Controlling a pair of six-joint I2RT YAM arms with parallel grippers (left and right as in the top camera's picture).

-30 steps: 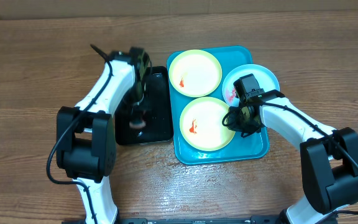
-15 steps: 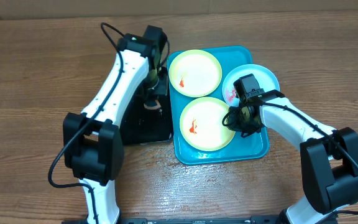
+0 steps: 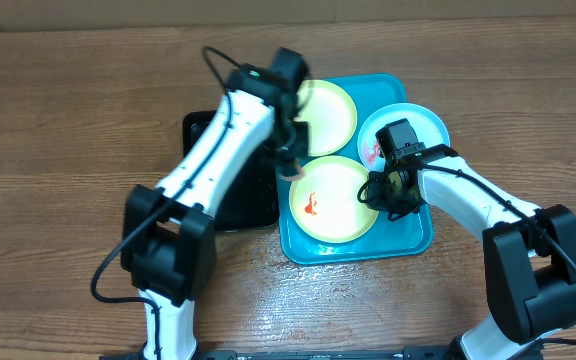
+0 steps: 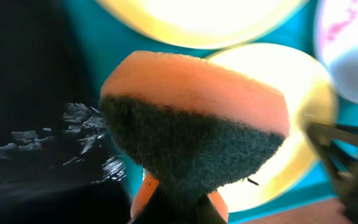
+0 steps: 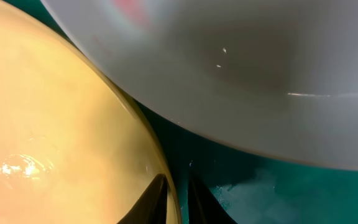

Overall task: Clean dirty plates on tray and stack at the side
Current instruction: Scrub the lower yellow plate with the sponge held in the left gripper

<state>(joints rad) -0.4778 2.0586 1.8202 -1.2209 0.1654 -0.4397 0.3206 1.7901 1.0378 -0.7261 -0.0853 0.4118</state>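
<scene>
Plates (image 3: 330, 112) fill the tray (image 3: 410, 240); right fingers (image 5: 199, 202) pinch near yellow plate (image 3: 334, 200)'s rim (left fingers (image 3: 289, 148) clamp sponge (image 4: 191, 118)).

Overhead, the left arm (image 3: 233, 135) covers the left edge of the far yellow plate (image 3: 330, 112) and part of the black tray (image 3: 253, 205). The sponge (image 4: 191, 118) hides most of the left pincer (image 4: 176, 208). The right wrist view crops the near yellow plate (image 5: 55, 124), the white plate (image 5: 229, 74) and the right pincer (image 5: 175, 200)
</scene>
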